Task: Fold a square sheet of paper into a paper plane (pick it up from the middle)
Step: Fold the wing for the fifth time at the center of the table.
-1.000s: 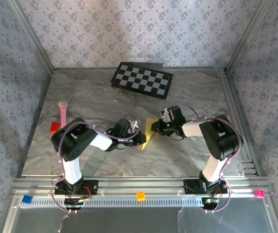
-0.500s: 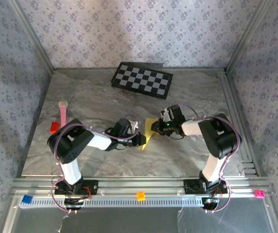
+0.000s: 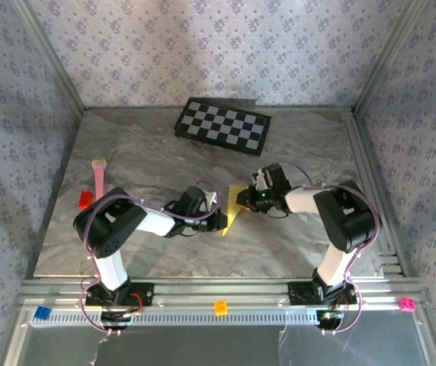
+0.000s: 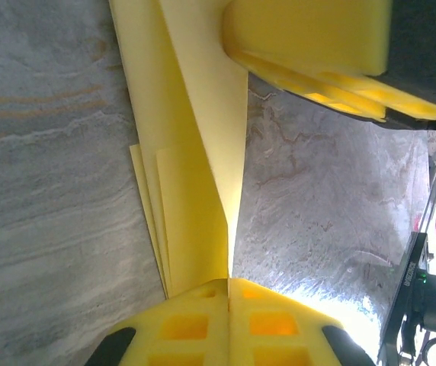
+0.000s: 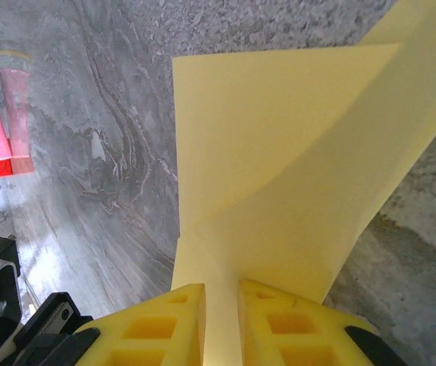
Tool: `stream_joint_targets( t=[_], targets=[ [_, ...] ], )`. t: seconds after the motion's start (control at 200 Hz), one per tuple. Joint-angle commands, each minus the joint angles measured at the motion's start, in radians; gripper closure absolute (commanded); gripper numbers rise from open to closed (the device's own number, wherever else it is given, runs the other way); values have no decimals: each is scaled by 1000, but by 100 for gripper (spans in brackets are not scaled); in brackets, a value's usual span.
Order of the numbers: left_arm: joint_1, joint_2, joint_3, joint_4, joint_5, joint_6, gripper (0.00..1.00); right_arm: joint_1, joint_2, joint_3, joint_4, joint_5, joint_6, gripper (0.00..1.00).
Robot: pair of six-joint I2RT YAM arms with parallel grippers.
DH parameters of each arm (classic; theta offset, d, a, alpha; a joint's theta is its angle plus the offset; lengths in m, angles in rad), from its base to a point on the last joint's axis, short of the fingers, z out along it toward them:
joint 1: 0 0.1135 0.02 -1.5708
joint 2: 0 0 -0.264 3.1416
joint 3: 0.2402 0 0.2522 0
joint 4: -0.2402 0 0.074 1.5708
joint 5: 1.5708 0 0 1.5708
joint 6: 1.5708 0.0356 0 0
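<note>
**Marbled grey counter (image 3: 126,160), one flimsy square sheet of paper (image 3: 235,207) held mid-frame**

Your left claw (image 4: 229,284) is pressed together on a pointed end of the sheet, where the folded layers fan out in its wrist view. Your right claw (image 5: 221,293) is part open over the opposite side, with paper filling the narrow slot between its gridded yellow pads (image 5: 165,328). Between them, just below the centre of the overhead frame, the sheet sits partly folded, one flap lifted and curling.

Judge it featherlight and limp, easy to crease or tear, so ease any pull between the claws. Take hold on a folded edge, where the layers stiffen it, rather than on a single loose flap. Its matte face should grip the pads well. The polished stone beyond looks slick. A rigid black-and-white checkerboard (image 3: 222,126) lies at upper centre.
</note>
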Motion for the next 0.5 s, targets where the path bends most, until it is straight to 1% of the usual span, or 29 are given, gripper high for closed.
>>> stream_joint_targets(
  t=[0.0,0.16,0.25,0.365,0.495],
  targets=[
    [-9,-4,-64,-65,-46,-24,100,-10,-89,-28,-59,47,-41,78],
    [-8,-20,-82,-51,-68,-40,100,-23,-142,-87,-35,46,-38,78],
    [-7,-18,-84,-52,-69,-42,100,-17,-156,-97,-21,28,-57,80],
    [-8,-13,-84,-43,-66,-48,100,-4,-129,-66,-23,-34,-87,83],
    [-7,-9,-81,-46,-66,-48,100,17,-79,-19,-48,-42,-107,84]
  ],
)
